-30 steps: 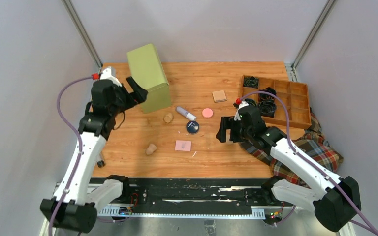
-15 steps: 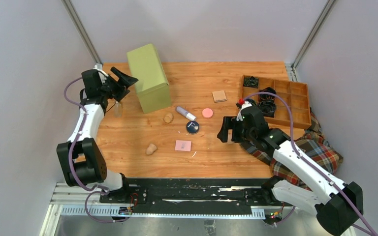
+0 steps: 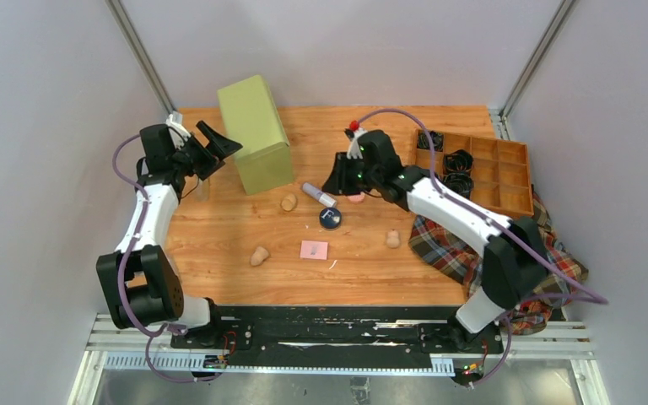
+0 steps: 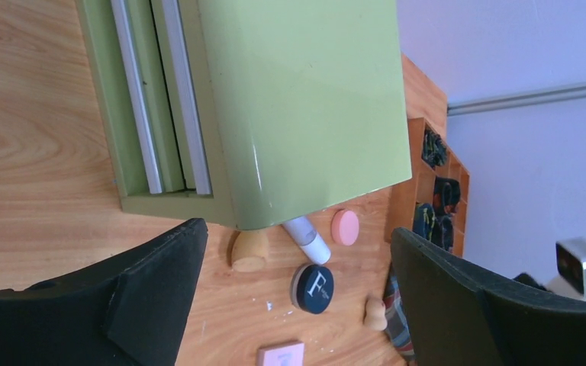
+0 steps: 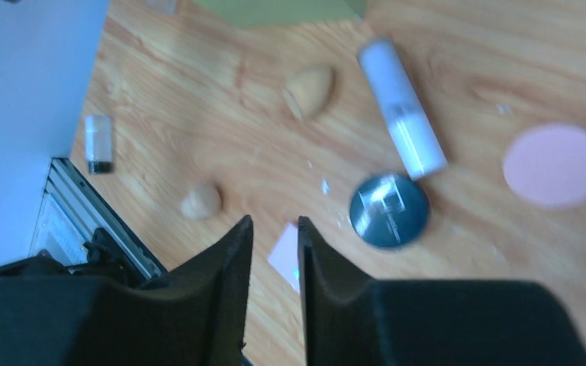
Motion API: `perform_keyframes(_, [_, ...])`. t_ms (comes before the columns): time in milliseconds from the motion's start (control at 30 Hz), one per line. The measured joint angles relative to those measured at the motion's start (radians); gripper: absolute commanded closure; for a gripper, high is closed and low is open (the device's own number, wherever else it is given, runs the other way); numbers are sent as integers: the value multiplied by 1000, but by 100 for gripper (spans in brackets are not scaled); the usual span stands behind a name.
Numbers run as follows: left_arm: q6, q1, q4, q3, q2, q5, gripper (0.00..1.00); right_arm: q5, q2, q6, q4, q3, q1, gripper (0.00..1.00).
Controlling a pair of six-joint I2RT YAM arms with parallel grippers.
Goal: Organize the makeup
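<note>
The makeup lies scattered on the wooden table. A white tube [image 3: 319, 195], a pink round disc [image 3: 355, 197] and a navy compact [image 3: 330, 218] sit mid-table. In front of them lie a pink square pad [image 3: 313, 250] and tan sponges [image 3: 288, 202] [image 3: 259, 255] [image 3: 392, 240]. A clear bottle [image 3: 202, 189] stands at the left. My right gripper [image 3: 337, 179] hovers over the tube and disc. Its jaws are drawn to a narrow slit with nothing between them [image 5: 275, 225]. My left gripper [image 3: 211, 143] is open beside the green box [image 3: 257, 135], holding nothing [image 4: 299, 232]. My right arm hides the tan square.
A wooden divided tray [image 3: 513, 181] at the right holds black coiled bands. A plaid cloth [image 3: 472, 245] lies in front of it. The green box stands tall at the back left, close to my left fingers. The table's front edge meets a black rail.
My right arm swung from beside the plaid cloth to above the tube and disc, and its jaws closed. A sponge now shows near the cloth. My left arm came lower at the box's left.
</note>
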Motion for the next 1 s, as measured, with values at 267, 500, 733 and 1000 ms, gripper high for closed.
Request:
perform_keyframes(267, [63, 0, -36, 6, -6, 11, 5, -103, 372, -18, 20, 371, 4, 80])
perform_keyframes(500, [81, -11, 2, -18, 10, 21, 5, -131, 618, -23, 5, 645, 4, 80])
perform_keyframes(733, [67, -143, 61, -43, 31, -2, 4, -145, 768, 12, 13, 819, -1, 77])
perform_keyframes(1000, [53, -344, 95, 43, 98, 3, 2, -145, 829, 83, 23, 903, -53, 76])
